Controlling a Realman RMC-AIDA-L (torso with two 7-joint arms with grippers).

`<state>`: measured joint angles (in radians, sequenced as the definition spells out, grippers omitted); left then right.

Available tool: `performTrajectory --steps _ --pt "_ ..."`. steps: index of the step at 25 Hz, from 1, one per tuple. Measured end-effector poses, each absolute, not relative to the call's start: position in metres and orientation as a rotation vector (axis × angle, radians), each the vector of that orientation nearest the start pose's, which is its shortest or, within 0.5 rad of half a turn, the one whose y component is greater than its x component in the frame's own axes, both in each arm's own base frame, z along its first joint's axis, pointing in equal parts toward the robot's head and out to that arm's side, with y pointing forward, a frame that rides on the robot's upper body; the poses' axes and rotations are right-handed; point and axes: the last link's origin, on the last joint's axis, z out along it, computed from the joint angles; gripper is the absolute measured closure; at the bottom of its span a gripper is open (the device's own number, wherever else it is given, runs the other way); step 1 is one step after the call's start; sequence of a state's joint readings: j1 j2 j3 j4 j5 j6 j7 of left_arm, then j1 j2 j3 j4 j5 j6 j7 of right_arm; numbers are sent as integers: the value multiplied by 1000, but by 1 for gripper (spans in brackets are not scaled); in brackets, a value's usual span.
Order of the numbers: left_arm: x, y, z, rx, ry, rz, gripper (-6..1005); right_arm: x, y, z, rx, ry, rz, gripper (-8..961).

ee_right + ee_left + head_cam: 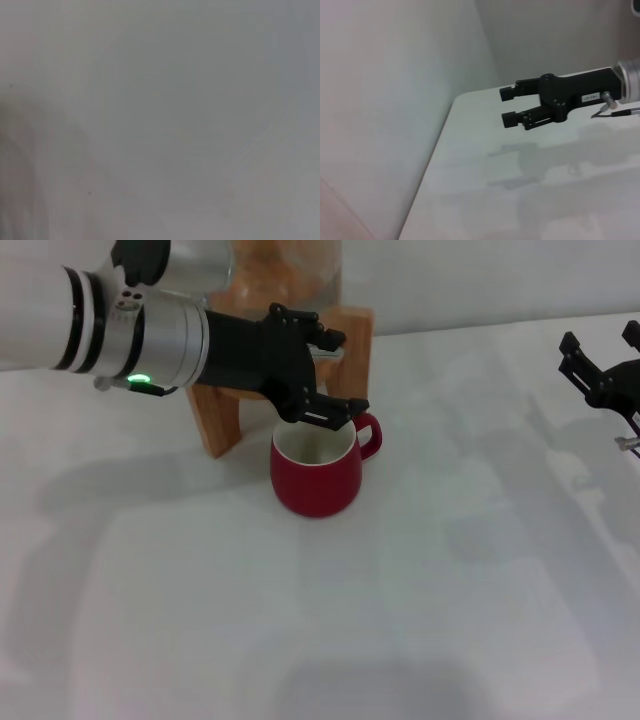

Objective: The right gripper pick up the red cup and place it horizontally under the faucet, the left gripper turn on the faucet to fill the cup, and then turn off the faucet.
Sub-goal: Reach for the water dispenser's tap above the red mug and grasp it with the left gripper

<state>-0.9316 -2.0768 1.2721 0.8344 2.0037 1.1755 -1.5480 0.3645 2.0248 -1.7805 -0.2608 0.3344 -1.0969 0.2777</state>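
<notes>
Glossy dark-red ceramic cup (315,474) below the chrome faucet (328,352) looks slippery, breakable; grip its rim. Left gripper (325,375) fingers apart there; right gripper (512,106) apart, away.

Faucet hidden behind left gripper (325,375); glass jar (285,270) cropped at 12 o'clock; right gripper (600,365) cropped at 3 o'clock.

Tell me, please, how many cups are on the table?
1. The red cup stands upright on the table, before the wooden stand, with the left gripper just above it. The arm may hide others.
</notes>
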Motion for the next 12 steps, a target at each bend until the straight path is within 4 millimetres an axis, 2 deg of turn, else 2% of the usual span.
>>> performTrajectory --steps 12 --pt "-78 418 -43 -2856 229 -220 209 344 338 27 -1534 563 739 110"
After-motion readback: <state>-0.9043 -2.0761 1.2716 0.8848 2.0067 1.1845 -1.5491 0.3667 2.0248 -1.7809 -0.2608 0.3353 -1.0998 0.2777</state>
